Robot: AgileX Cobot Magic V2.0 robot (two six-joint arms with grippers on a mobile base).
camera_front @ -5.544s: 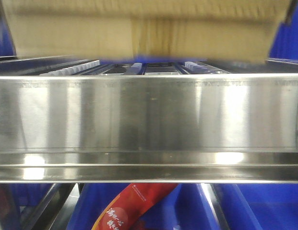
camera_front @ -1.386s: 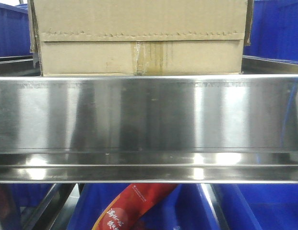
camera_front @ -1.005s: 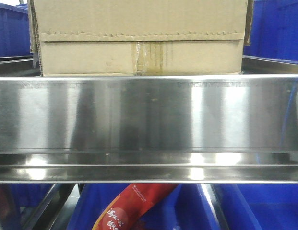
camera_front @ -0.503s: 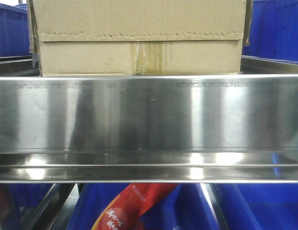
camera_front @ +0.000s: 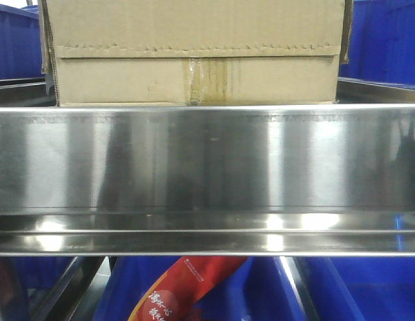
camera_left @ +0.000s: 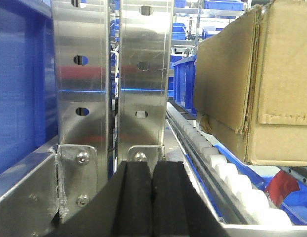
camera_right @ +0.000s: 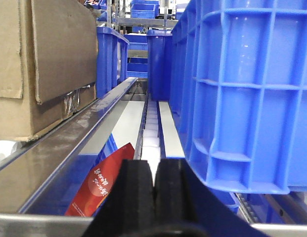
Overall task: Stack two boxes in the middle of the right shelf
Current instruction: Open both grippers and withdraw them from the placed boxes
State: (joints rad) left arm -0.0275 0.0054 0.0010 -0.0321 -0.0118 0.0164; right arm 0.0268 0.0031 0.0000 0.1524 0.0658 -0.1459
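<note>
Cardboard box (camera_front: 194, 50) sits on the steel shelf (camera_front: 207, 160), directly behind the wide shiny front rail, its stained seam strip facing the front camera. A few seconds earlier the same box was a blurred shape hanging above the rail; over the last second or so it has not moved at all, so it appears to be set down and released.

In the left wrist view, the left gripper (camera_left: 152, 197) has its black pads pressed together with nothing between them. It is pulled back to the left of the box, beside the white roller track (camera_left: 232, 182) and in front of an upright steel post (camera_left: 143, 74).

In the right wrist view, the right gripper (camera_right: 154, 195) is likewise pressed together and holding nothing. It is apart from the box's right side, with a blue plastic bin (camera_right: 242, 94) just to its right.

Only one carton is plainly visible, so whether the stack of two is complete cannot be told.
</note>
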